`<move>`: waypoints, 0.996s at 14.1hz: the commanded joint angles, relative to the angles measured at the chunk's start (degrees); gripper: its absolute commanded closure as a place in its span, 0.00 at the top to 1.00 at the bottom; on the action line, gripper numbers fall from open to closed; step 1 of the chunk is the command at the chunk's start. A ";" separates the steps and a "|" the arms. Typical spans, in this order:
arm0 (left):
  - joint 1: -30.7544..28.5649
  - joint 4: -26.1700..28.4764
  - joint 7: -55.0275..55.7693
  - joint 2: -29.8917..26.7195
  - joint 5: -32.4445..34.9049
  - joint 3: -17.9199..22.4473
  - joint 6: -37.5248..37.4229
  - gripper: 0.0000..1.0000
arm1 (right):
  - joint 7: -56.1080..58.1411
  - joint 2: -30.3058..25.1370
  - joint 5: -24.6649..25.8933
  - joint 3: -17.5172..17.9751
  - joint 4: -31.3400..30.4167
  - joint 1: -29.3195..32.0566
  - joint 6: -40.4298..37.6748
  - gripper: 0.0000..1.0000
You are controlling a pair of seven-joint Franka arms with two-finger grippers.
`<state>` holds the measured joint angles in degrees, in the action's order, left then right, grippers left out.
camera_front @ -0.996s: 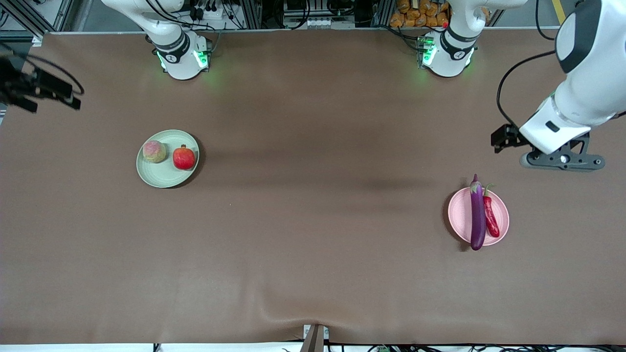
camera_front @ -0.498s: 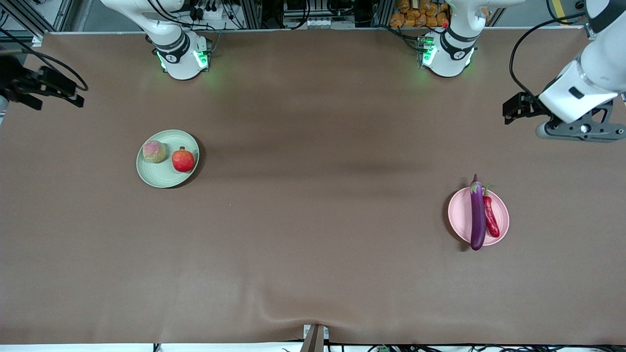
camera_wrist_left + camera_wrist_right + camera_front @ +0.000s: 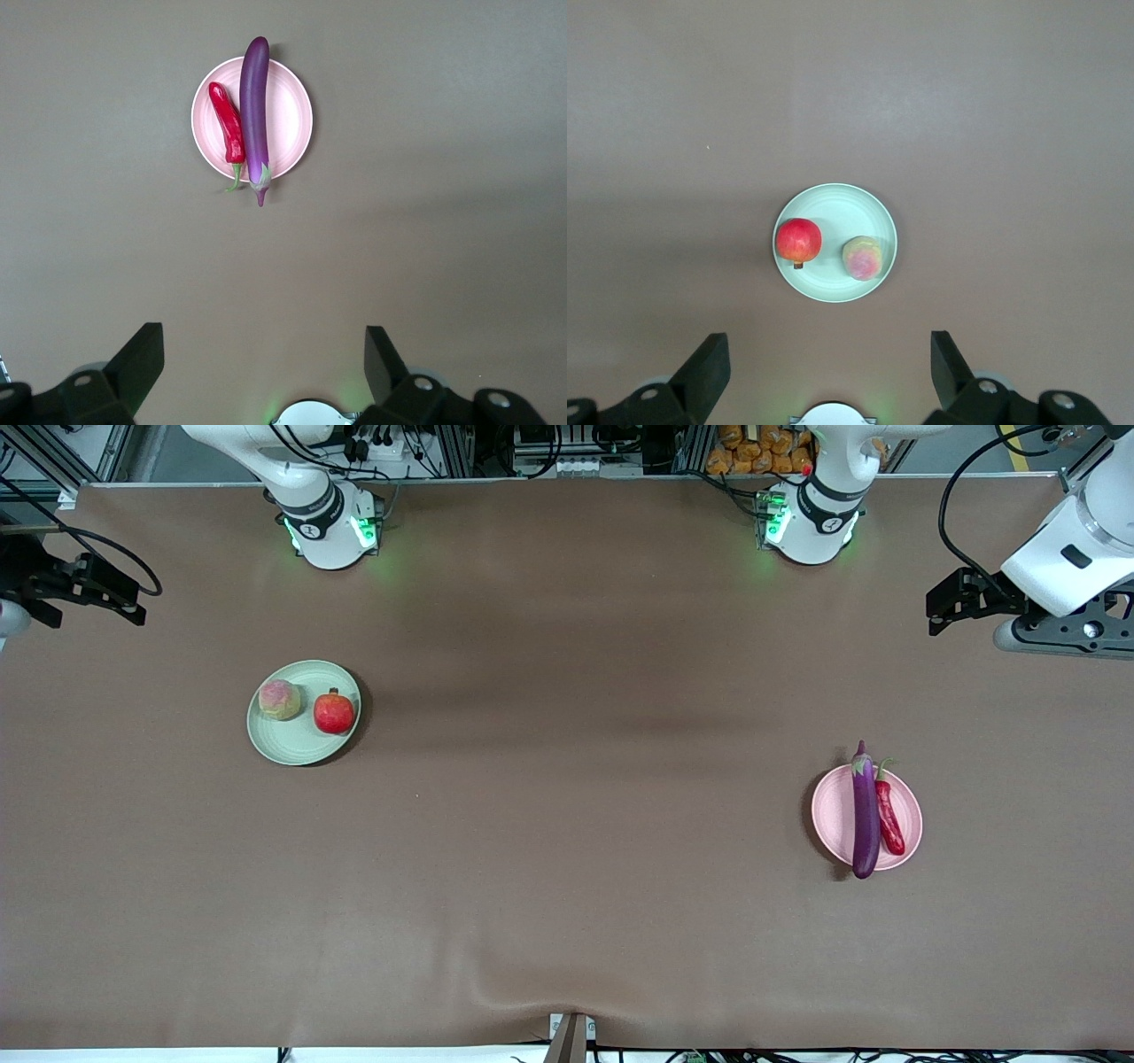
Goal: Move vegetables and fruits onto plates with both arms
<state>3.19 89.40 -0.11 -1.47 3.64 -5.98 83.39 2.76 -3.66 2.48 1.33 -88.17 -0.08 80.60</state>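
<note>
**Produce Seated on Both Plates; Both Pincers Open and Raised**

The pale green plate (image 3: 304, 712) is taken as the landmark. It lies on the brown surface (image 3: 567, 850) toward the right arm's end. Two fruits are carried on it: the red pomegranate (image 3: 334, 713) and the mottled pink-and-green fruit (image 3: 279, 700), placed side by side and slightly apart, with the mottled fruit nearer the right arm's end.

The pale pink plate (image 3: 866, 817) is located well apart from the green plate, toward the left arm's end and somewhat nearer the front camera. The purple eggplant (image 3: 864, 812) is laid across it, both tips overhanging the rim. The red chili pepper (image 3: 888, 822) is laid alongside the eggplant, touching or nearly touching it, on the side toward the left arm's end.

The right pincer (image 3: 829, 376) is held in the air above the surface edge at the right arm's end, clear of the green plate. Its fingers are spread wide and nothing is gripped.

The left pincer (image 3: 262, 376) is held in the air at the left arm's end of the surface, well apart from the green plate. Its fingers are likewise spread wide and nothing is gripped.
</note>
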 commanded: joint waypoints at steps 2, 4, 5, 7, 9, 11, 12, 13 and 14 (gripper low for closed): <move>-0.47 -2.64 -0.16 -0.03 -3.71 -0.17 -1.03 1.00 | 6.90 -0.56 1.30 -0.36 0.02 0.52 0.26 1.00; -0.47 -3.61 2.03 -0.03 -5.83 0.88 -1.03 1.00 | 6.38 -0.56 0.08 -0.53 -0.07 0.69 0.26 1.00; -0.47 -3.71 1.78 0.06 -5.23 0.97 -1.03 1.00 | 6.20 -0.56 -1.06 -1.06 -0.07 0.78 0.43 1.00; -0.38 -3.53 1.60 0.24 -4.88 0.97 -1.03 1.00 | 6.11 -0.56 -1.69 -1.68 -0.07 0.61 0.52 1.00; -0.29 -3.44 0.90 0.41 -3.56 0.88 -1.03 1.00 | 4.02 -0.56 -2.21 -1.68 -0.24 0.61 0.17 1.00; -0.47 -3.36 -0.76 1.20 -3.55 0.88 -1.03 1.00 | 3.83 -0.56 -2.83 -1.68 -0.24 0.61 0.35 1.00; -0.64 -3.27 -0.95 1.47 -3.55 0.88 -1.03 1.00 | 3.83 -0.56 -2.83 -1.68 -0.24 0.61 0.26 1.00; -1.08 -3.44 -1.12 1.56 -3.55 0.88 -1.12 1.00 | 3.83 -0.56 -2.83 -1.68 -0.33 0.69 0.26 1.00; -1.08 -3.62 -1.21 1.56 -3.55 0.80 -1.03 1.00 | 3.83 -0.56 -2.83 -1.77 -0.33 0.78 0.26 1.00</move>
<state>2.72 86.94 -0.01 -0.35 -0.64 -4.98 83.24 7.30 -3.66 0.81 -0.39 -88.18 0.23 80.88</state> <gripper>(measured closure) 0.000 0.000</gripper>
